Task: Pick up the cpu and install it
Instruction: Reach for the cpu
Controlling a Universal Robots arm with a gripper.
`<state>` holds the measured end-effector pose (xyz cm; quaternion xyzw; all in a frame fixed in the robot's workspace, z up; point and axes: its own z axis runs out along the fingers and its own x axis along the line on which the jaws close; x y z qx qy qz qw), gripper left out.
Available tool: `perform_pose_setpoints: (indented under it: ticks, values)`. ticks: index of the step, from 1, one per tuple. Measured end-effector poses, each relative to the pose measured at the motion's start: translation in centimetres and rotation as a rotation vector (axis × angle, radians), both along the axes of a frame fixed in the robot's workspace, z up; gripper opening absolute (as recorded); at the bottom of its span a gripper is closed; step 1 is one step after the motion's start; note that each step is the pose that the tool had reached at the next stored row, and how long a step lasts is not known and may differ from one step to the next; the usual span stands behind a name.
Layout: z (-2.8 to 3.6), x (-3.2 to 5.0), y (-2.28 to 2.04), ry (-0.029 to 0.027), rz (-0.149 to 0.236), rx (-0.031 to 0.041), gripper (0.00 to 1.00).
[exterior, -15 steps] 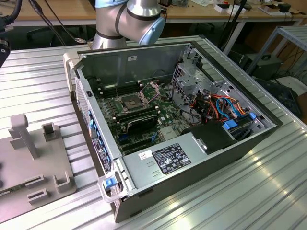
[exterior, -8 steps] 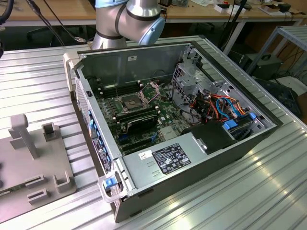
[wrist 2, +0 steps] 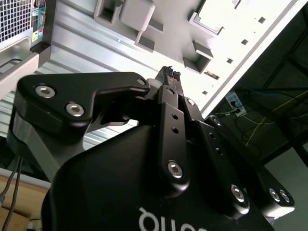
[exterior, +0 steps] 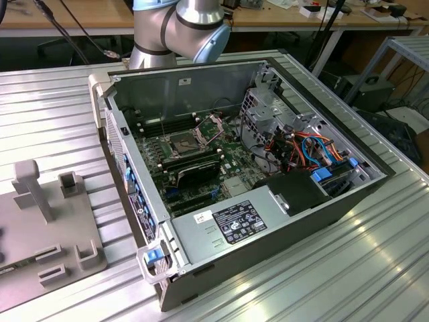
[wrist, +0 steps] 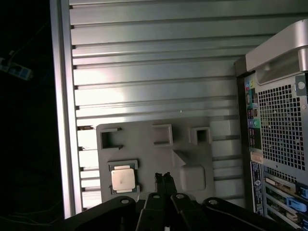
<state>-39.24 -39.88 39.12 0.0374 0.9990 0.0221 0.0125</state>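
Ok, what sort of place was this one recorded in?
Probably a robotics lab set up for PC assembly: an open computer case lies on a ribbed aluminium table, a grey fixture plate holds the cpu, and wooden workbenches with cables stand behind.

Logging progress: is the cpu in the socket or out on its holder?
Out. The cpu lies flat in a recess of the grey holder plate, apart from the claw.

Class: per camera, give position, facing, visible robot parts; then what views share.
Exterior view: stands apart, looks down into the computer case; arm beyond it.
First wrist view: on the arm, faces the fixture plate holding the cpu; gripper shows.
Second wrist view: behind the gripper, facing that plate.
All three share plate and case.
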Motion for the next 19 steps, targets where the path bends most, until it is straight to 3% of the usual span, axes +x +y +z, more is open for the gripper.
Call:
perform_pose_setpoints:
  ticks: [19]
  values:
    - [-0.07,-1.46,0.0,0.0,0.0,0.0,0.11]
